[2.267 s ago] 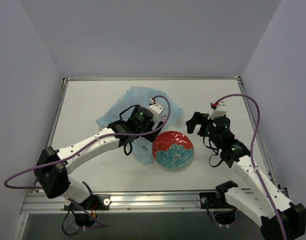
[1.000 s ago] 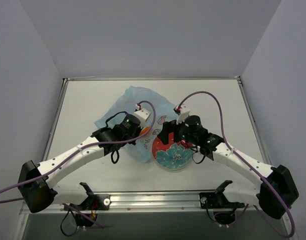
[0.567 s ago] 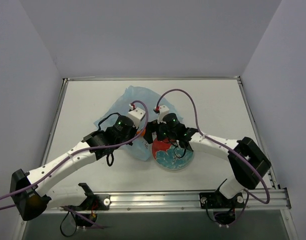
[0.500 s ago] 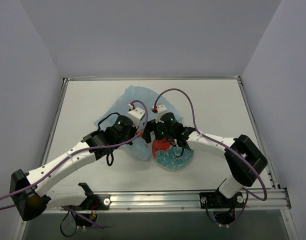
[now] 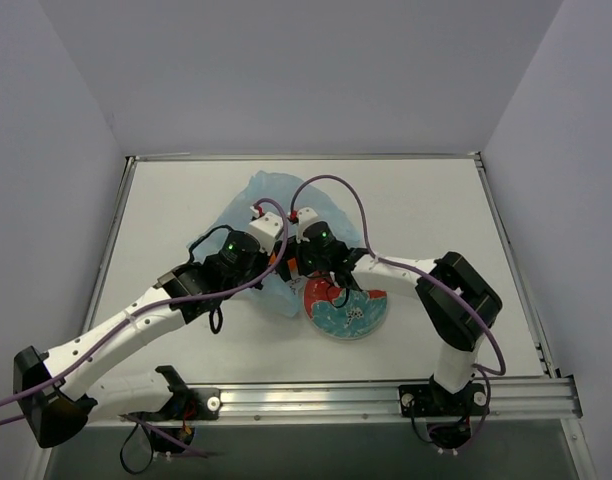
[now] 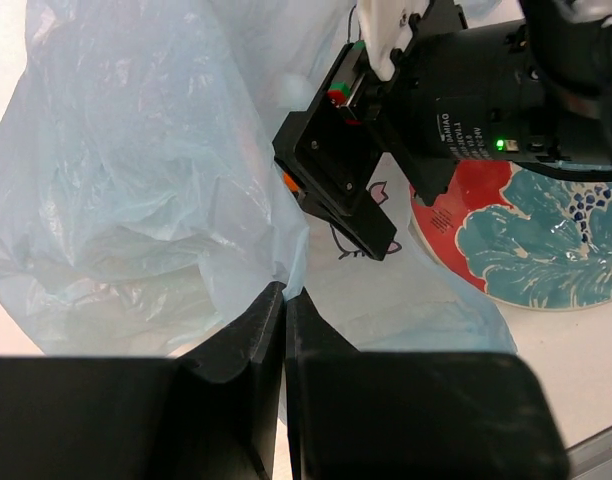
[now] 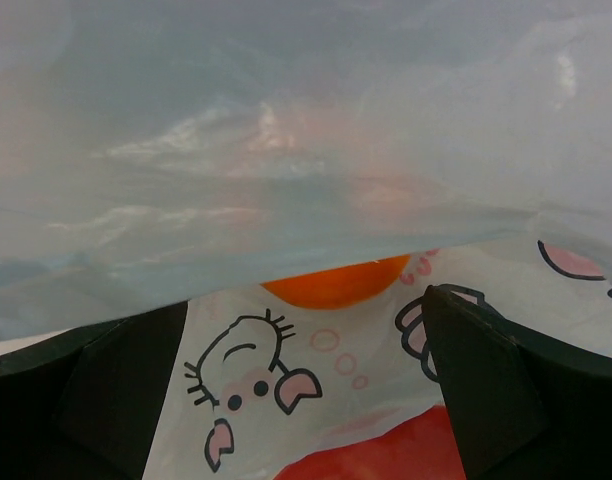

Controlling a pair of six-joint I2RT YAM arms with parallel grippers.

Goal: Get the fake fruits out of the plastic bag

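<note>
The plastic bag (image 5: pixel 248 203) lies crumpled at the table's middle, light blue with printed pig motifs. My left gripper (image 5: pixel 273 270) is shut on the bag's edge (image 6: pixel 282 280) and holds that film up. My right gripper (image 5: pixel 291 262) is open at the bag's mouth, one finger (image 6: pixel 358 216) in front of the left jaws. In the right wrist view an orange fruit (image 7: pixel 336 282) shows under the raised film (image 7: pixel 286 150), just beyond the open right gripper (image 7: pixel 306 305), untouched. Other fake fruits are hidden by the bag.
A red plate (image 5: pixel 354 312) with a teal flower pattern sits right of the bag, with the bag's lower layer (image 7: pixel 256 385) lapping over its rim. The right arm reaches across above the plate. Purple cables loop over both wrists.
The right arm has swung left across the plate, from the table's right side to the bag's mouth, staying open. The left gripper has shut on the bag and has shifted slightly left.
</note>
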